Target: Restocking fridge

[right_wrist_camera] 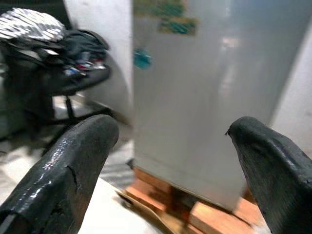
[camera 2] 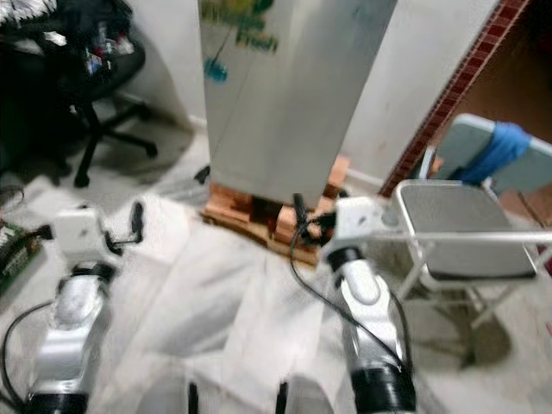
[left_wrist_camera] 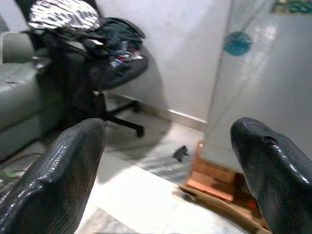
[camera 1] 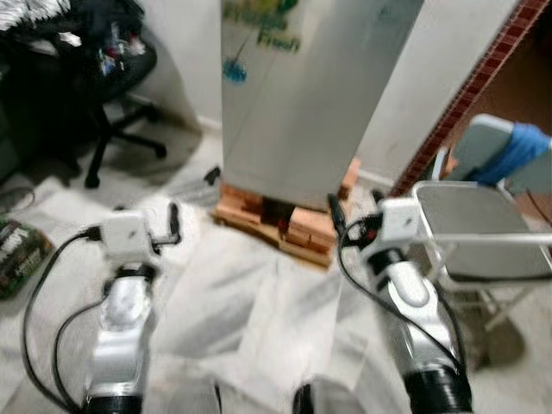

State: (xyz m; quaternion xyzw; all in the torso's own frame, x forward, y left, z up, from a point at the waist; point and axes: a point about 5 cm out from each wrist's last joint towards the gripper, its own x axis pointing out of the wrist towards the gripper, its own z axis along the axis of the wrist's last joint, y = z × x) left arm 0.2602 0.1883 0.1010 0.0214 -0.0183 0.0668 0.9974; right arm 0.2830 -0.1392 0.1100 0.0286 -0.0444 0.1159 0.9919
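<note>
A tall silver fridge [camera 1: 297, 103] stands shut ahead of me on a low base of bricks and wooden planks [camera 1: 285, 226]. Green lettering and a round teal sticker [camera 1: 235, 71] mark its door. Both arms are raised in front of me, short of the fridge. My left gripper [camera 1: 173, 221] is open with nothing between its fingers [left_wrist_camera: 58, 180]. On the other side, my right gripper [camera 1: 336, 213] is open and empty too, and its fingers [right_wrist_camera: 73, 165] point at the fridge door [right_wrist_camera: 219, 92].
A black office chair [camera 1: 103, 78] piled with clothes stands at the left by the wall. A grey folding chair [camera 1: 483, 233] with a blue cloth [camera 1: 513, 151] on its back is close on my right. A green packet [camera 1: 13, 250] lies on the pale marble floor [camera 1: 259, 302].
</note>
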